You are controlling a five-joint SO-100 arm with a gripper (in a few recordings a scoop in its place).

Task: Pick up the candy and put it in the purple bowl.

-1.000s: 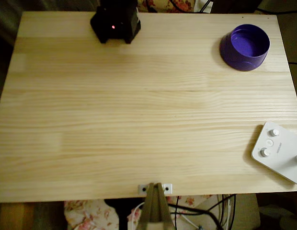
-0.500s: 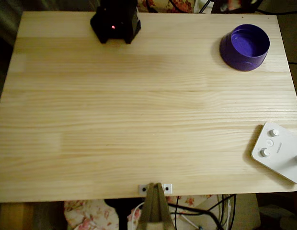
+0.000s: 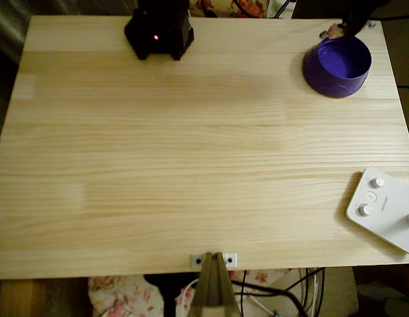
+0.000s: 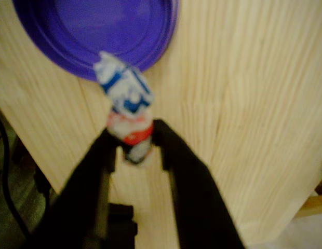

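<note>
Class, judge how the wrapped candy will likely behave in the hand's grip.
The candy is small, so probably light. Its crinkled wrapper end sticks out past the hand, likely floppy. Held near one end just short of the purple bowl, it might slip.

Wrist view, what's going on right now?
The gripper is shut on the candy, holding it just short of the purple bowl; the wrapper's far end reaches the rim. In the overhead view the candy sits at the bowl's far edge, not yet dropped in.
</note>
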